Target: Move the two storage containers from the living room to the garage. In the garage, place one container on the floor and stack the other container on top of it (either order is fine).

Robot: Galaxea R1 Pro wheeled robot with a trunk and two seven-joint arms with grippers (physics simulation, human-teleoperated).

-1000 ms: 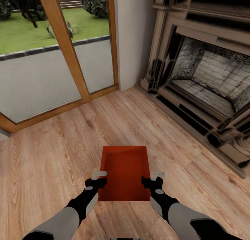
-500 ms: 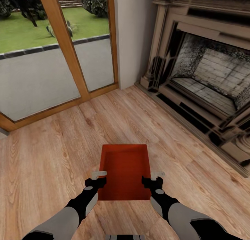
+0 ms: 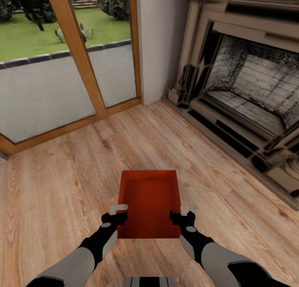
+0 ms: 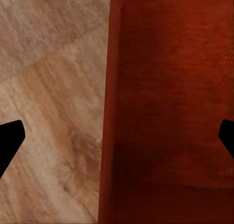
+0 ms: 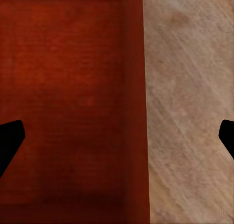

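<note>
Currently: 1 storage container [image 3: 148,204] on living-room wood floor [image 3: 62,183] before me; left gripper [image 3: 119,212] and right gripper [image 3: 182,212] jaws spread astride its side walls. I'd close both evenly before lifting.

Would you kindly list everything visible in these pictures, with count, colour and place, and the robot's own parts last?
bin: one, orange-red, topless, on the wood floor directly ahead, between the two grippers.
floor: one, light wood planks, across the whole foreground.
glass door: one, tan wooden frame, far left; lawn and grey paving show outside.
wall: one white strip, between door and fireplace.
fireplace: one, pale surround with a brick-lined opening, at the right.
left gripper: one, black with pale fingers, open, straddling the bin's left wall; the left wrist view shows a finger on each side of that wall.
right gripper: one, black with pale fingers, open, straddling the bin's right wall.
</note>
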